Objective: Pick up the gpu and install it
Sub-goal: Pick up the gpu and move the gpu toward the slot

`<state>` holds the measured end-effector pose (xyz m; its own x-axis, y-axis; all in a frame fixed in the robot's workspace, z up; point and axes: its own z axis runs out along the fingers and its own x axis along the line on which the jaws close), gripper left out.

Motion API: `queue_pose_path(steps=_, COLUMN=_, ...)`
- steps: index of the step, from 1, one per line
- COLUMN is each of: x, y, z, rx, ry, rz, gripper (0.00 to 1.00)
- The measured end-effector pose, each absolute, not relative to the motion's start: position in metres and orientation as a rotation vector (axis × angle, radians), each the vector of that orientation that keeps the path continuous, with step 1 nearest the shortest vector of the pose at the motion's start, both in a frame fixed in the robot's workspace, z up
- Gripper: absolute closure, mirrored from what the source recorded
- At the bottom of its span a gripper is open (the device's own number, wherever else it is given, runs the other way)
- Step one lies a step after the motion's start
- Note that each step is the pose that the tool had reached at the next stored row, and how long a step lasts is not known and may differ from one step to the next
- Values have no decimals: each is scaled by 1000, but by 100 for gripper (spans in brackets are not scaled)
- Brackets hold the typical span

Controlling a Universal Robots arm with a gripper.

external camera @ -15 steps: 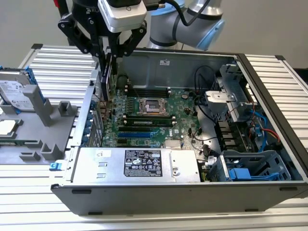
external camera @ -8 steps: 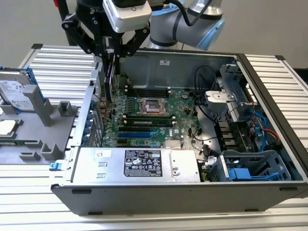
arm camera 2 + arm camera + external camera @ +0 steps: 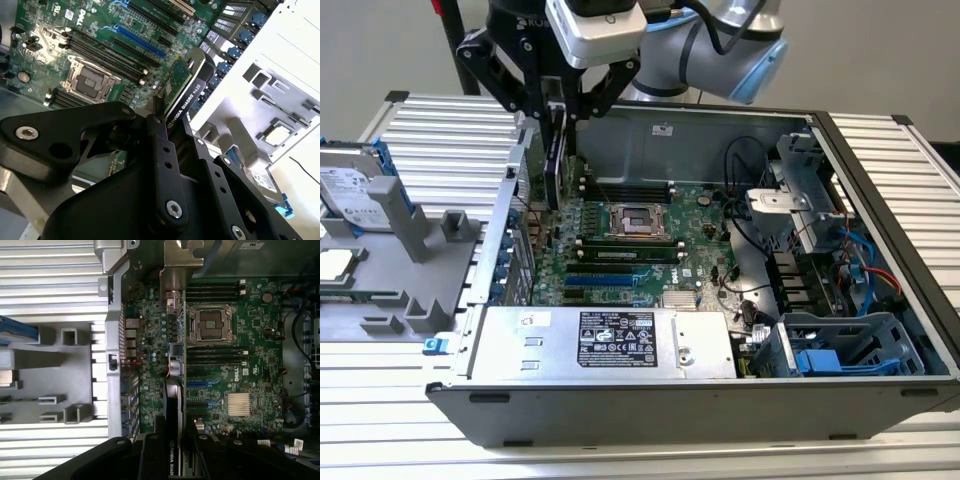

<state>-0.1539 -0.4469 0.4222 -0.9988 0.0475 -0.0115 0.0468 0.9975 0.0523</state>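
Item: gpu [image 3: 554,165], held on edge by the gripper [image 3: 562,108] clamped upon it, over the motherboard [image 3: 650,255] inside the open case [image 3: 880,150]; we judge installation in hand, calling for careful slot alignment.

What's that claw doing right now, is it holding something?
Claw: closed on the gpu, held on edge over the motherboard.

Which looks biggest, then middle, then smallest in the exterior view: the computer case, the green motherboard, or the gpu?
1. computer case, biggest by far
2. green motherboard, lying inside it
3. gpu, smallest; the tool holds it edge-on to the camera, so it looks extra thin
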Motion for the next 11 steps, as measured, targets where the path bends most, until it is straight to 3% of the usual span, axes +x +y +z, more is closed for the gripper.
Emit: queue_pose_path(steps=11, x=-146, y=-447, z=422, rx=74, ry=3127, rz=81, gripper=100)
